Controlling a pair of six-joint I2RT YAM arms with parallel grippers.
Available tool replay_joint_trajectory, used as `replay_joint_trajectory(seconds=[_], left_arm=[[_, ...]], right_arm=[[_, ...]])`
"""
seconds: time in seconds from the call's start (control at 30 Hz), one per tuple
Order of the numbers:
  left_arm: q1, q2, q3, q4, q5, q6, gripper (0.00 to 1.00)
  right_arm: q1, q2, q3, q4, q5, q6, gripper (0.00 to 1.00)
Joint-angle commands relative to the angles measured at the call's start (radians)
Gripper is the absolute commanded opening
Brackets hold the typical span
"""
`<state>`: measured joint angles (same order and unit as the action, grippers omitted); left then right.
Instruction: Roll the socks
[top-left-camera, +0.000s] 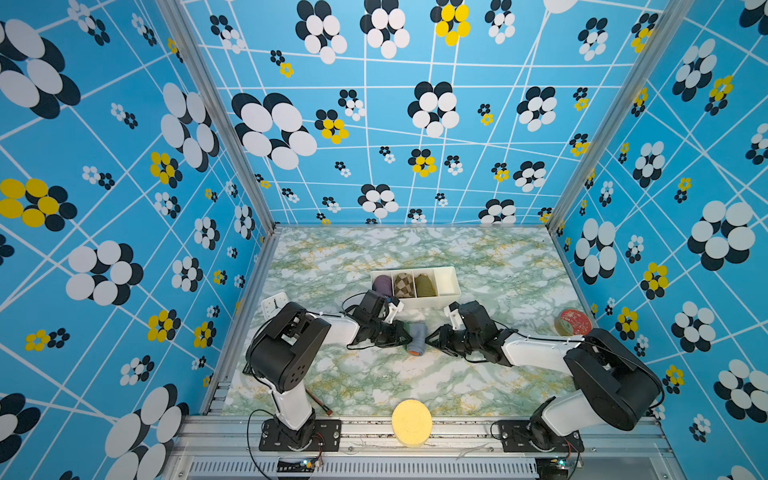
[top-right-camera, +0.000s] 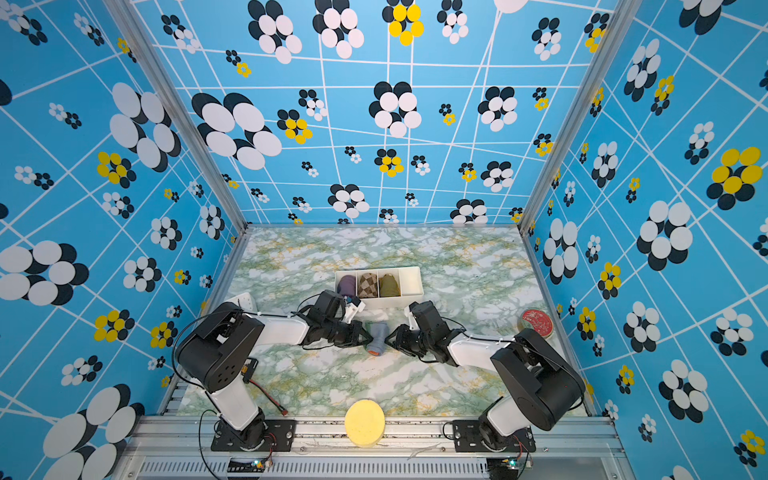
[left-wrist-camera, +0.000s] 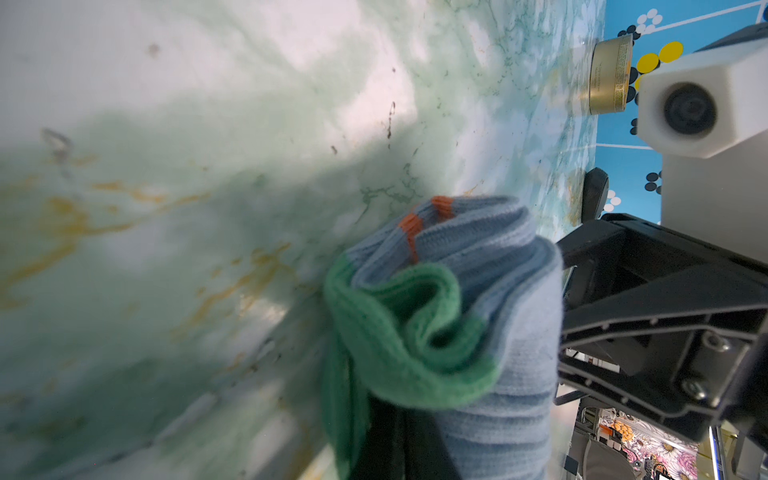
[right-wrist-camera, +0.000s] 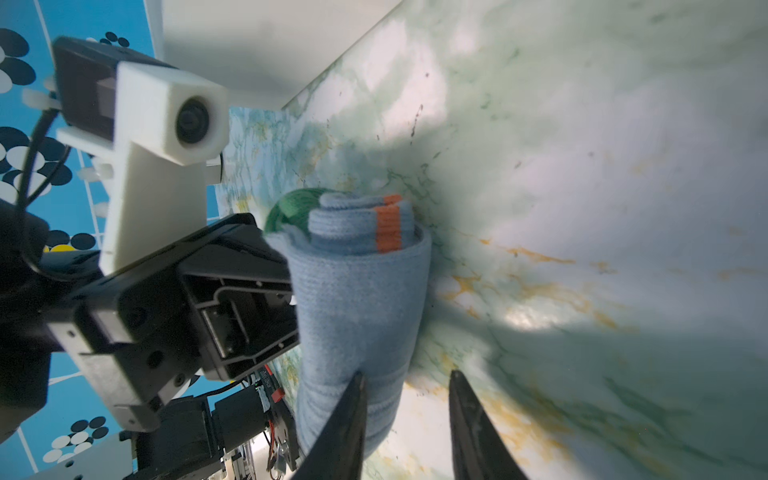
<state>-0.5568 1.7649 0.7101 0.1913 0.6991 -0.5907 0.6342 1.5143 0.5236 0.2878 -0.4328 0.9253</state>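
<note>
Lying across the middle of the desk (top-left-camera: 478, 386), the socks (top-left-camera: 417, 338) are wound into a short grey-blue roll. The green toes (left-wrist-camera: 407, 332) are bunched at one end and an orange cuff (top-left-camera: 414, 352) shows at the other. The roll sits just in front of the white box (top-left-camera: 432, 301), whose end compartment is free.

The left gripper (top-left-camera: 401, 334) is pressed together against one side of the roll. Its tips are hidden behind the fabric, so I cannot tell whether they nip a fold. The right gripper (right-wrist-camera: 405, 374) is spread at the opposite side, with one of its fingers (right-wrist-camera: 351, 415) over the outer layer and its partner over bare desk.

The main risk, as I judge it, is the roll springing open. Nothing visibly locks it, and the toe end looks loose and puckered in the left wrist view. If the spread gripper closes on only the outer layer and pulls, that layer may peel away rather than fold over the bundle. A sideways push from either arm could send the roll trundling off or knock it against the box. A lift by one thin fold would probably let the core slide out.
</note>
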Motion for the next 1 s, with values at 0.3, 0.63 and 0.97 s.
replay_joint_trajectory(seconds=[0.3,0.63,0.97], left_arm=[[-0.008,0.068,-0.026,-0.233,-0.169,0.020,0.07],[-0.011,0.073,-0.017,-0.243,-0.168,0.025,0.07],[-0.017,0.080,-0.016,-0.240,-0.167,0.024,0.07]], right_arm=[[0.019,0.062,0.047,0.109,-0.052,0.030,0.36],[0.028,0.100,0.069,0.138,-0.073,0.038,0.40],[0.056,0.148,0.107,0.127,-0.075,0.034,0.42]])
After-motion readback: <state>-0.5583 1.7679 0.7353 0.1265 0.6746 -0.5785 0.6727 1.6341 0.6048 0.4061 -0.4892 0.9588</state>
